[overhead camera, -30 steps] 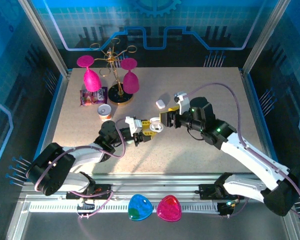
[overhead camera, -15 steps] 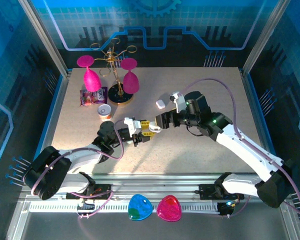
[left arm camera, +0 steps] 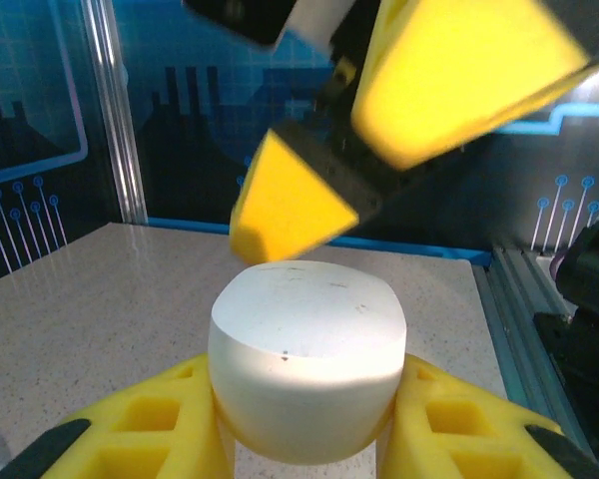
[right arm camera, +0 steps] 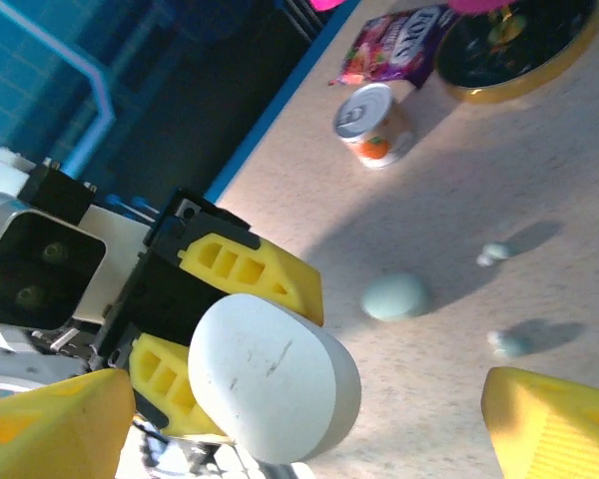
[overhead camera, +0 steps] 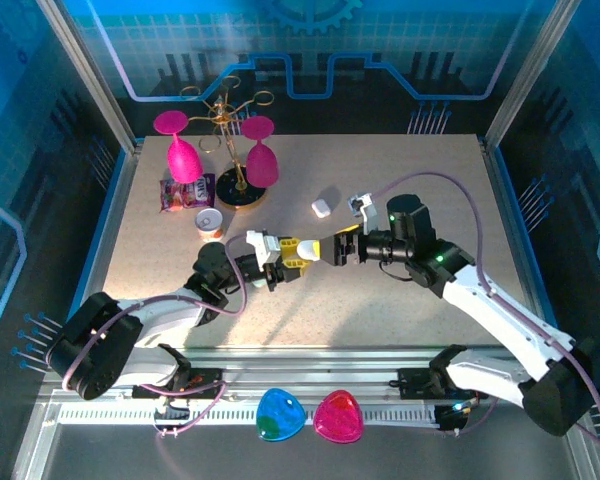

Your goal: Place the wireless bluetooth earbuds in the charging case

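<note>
Our left gripper (left arm camera: 307, 384) was clamped on the charging case (left arm camera: 307, 339), a white rounded pebble pinched between its two yellow fingers (left arm camera: 170, 429) and held clear of the table (left arm camera: 90, 289). Our right gripper (right arm camera: 309, 394) stood spread wide, one finger on each side of the case and gripping nothing. In the left wrist view one of the right gripper's yellow tips hung just above the top of the case; we could not tell whether it touched.

From above, the two grippers met nose to nose near the middle of the table, the left arm reaching in from the near left and the right arm from the right.

The earbuds (right arm camera: 494, 252) lay on the tabletop beyond the held case — we made out two tiny pale buds, apart from each other, neither in a case nor in a jaw. A mint case (right arm camera: 396, 296) rested on the table near them.

Farther out, a small white rounded object (overhead camera: 321, 208) sat on the table behind the grippers. Toward the far left stood a little can (overhead camera: 210, 222), a purple snack packet (overhead camera: 185, 192) and a gold rack (overhead camera: 232, 130) on a black base, with two pink glasses (overhead camera: 183, 158) hanging upside down. On the near rail lay a blue piece (overhead camera: 280, 413) and a pink piece (overhead camera: 338, 416) side by side.
</note>
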